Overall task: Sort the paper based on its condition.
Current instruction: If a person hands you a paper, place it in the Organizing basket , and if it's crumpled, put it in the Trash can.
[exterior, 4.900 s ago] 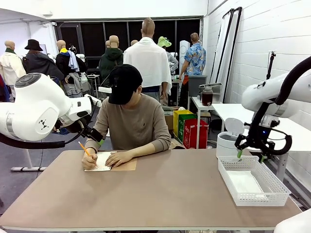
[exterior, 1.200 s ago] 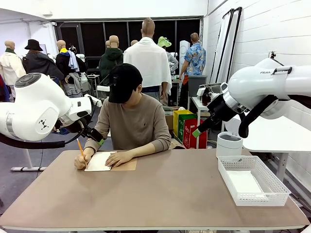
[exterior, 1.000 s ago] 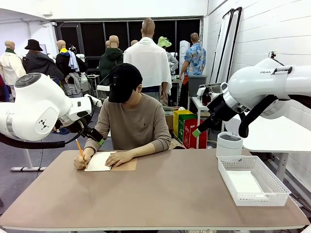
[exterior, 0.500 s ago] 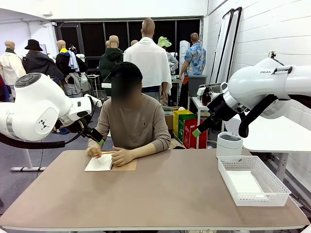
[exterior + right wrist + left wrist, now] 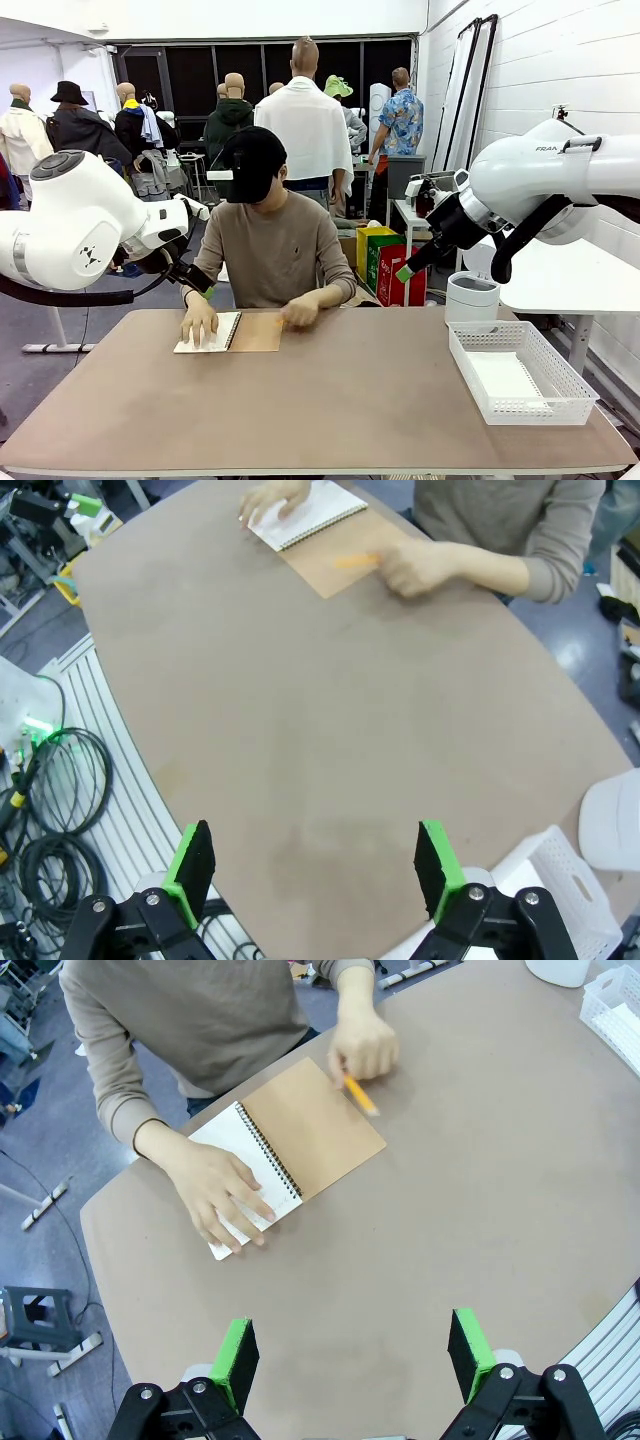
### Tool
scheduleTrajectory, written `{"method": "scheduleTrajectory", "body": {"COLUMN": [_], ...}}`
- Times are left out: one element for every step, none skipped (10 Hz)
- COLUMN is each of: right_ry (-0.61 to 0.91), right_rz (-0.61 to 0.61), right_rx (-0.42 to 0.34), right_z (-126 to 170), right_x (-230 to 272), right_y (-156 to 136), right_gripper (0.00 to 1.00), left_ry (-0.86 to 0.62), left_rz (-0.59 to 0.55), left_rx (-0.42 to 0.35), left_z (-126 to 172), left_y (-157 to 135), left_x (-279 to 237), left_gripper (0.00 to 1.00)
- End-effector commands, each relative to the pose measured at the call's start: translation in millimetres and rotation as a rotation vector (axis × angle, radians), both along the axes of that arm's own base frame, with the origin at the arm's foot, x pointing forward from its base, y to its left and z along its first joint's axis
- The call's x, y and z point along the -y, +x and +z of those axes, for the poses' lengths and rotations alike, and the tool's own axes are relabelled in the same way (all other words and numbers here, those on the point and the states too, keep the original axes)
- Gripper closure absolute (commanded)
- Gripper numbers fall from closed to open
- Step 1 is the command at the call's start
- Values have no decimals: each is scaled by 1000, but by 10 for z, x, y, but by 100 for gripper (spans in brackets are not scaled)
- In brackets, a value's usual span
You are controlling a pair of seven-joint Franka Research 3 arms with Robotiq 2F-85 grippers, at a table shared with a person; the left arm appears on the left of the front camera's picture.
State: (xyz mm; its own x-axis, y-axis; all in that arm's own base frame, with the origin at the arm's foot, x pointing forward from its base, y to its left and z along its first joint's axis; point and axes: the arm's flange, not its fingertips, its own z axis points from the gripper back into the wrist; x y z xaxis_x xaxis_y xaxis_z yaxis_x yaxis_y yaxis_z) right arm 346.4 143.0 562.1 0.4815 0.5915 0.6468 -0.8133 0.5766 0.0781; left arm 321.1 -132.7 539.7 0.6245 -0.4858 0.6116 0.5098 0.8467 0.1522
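White paper [image 5: 503, 378] lies flat in the mesh basket [image 5: 525, 408] at the near right of the table [image 5: 330, 400]. At the far left, in front of the person, a spiral notebook [image 5: 300, 1145] lies open with its tan cover folded out to the right. One hand [image 5: 222, 1195] presses on its white page, and the other hand [image 5: 362, 1045] holds an orange pencil [image 5: 360, 1095] at the cover's far corner. Left gripper [image 5: 353, 1350] and right gripper [image 5: 313, 865] hover above bare tabletop, jaws spread wide, holding nothing.
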Motion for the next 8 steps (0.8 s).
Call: {"method": "scheduleTrajectory", "body": {"right_ry": [2,2,2,2,2,2,2,2], "right_rz": [-1,-1,-1,-1,-1,-1,-1,-1], "right_rx": [-2,-2,-2,-2,-2,-2,-2,-2], "right_z": [4,4,4,4,4,4,4,4], "right_x": [4,4,4,4,4,4,4,4], "right_y": [3,3,3,3,3,3,3,3], "right_gripper": [0,0,0,0,0,0,0,0], "left_ry": [-3,-3,-3,-3,-3,-3,-3,-3], "left_rz": [1,1,1,1,1,1,1,1], "left_rx": [-1,-1,-1,-1,-1,-1,-1,-1], "left_z": [-3,-3,-3,-3,-3,-3,-3,-3], "left_y": [1,1,1,1,1,1,1,1], "left_x": [-11,-11,-11,-11,-11,-11,-11,-11], "left_gripper": [0,0,0,0,0,0,0,0]}}
